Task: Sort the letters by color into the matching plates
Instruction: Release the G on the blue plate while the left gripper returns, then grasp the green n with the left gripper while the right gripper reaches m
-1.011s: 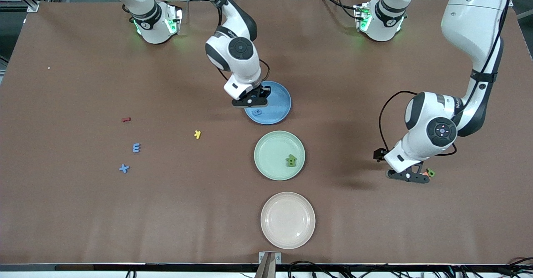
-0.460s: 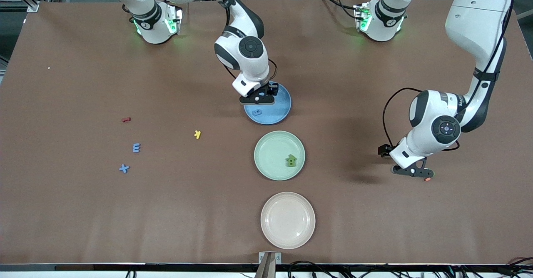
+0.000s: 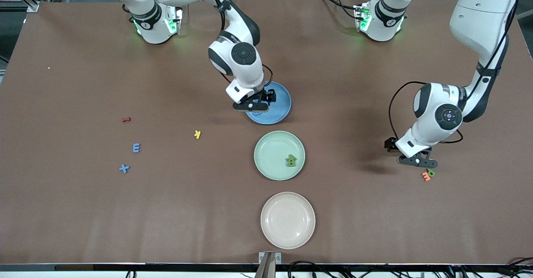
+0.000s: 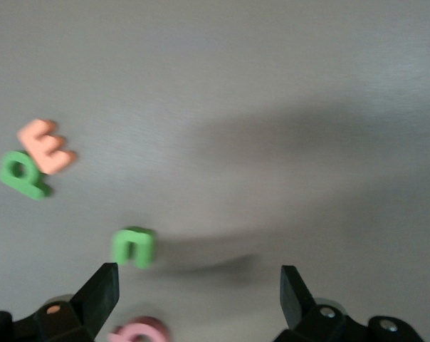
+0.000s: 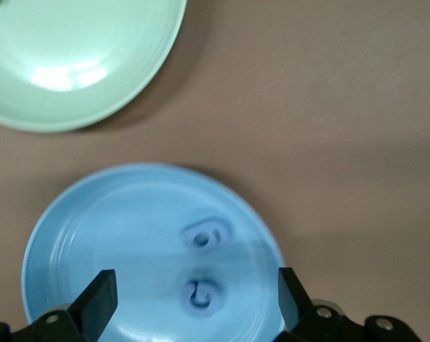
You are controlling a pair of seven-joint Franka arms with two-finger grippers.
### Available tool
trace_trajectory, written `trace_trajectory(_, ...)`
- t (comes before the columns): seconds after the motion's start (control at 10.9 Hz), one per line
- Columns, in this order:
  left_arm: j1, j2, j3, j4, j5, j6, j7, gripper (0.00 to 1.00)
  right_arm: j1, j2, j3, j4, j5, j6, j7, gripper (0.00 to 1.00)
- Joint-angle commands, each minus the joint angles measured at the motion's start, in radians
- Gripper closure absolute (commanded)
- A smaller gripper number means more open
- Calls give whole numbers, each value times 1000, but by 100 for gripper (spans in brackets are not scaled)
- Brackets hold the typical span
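Note:
My right gripper (image 3: 250,105) hangs open just above the blue plate (image 3: 278,103). In the right wrist view, two blue letters (image 5: 204,296) lie in the blue plate (image 5: 80,235), one of them between the spread fingers of the right gripper (image 5: 195,288). The green plate (image 3: 270,151) holds green letters (image 3: 291,160). The cream plate (image 3: 287,220) holds nothing. My left gripper (image 3: 417,161) is open over the table toward the left arm's end. An orange letter (image 3: 426,176) and a green letter (image 3: 431,172) lie beside it. The left wrist view also shows a green letter (image 4: 133,246) and a pink letter (image 4: 140,331) under the left gripper (image 4: 198,283).
Toward the right arm's end of the brown table lie a red letter (image 3: 125,119), a yellow letter (image 3: 197,134) and two blue letters (image 3: 136,147) (image 3: 124,168). The three plates stand in a row down the middle.
My right gripper has opened over the blue plate, and a second blue letter now lies in it. My left gripper has moved off the orange and green letters, which now show.

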Motion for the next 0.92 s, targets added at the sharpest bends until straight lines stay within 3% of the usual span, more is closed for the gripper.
trace_trajectory(0.0, 4, -27, 53, -36, 28, 71, 133, 0, -105, -58, 12, -2, -3, -74, -84, 0)
trace_trajectory(0.55, 14, 16, 75, -34, 27, 132, 207, 0, -331, -111, 3, -4, -3, -145, -242, 0)
trace_trajectory(0.83, 24, 32, 75, -22, 24, 140, 209, 9, -461, -124, -20, -4, -3, -183, -410, 0)
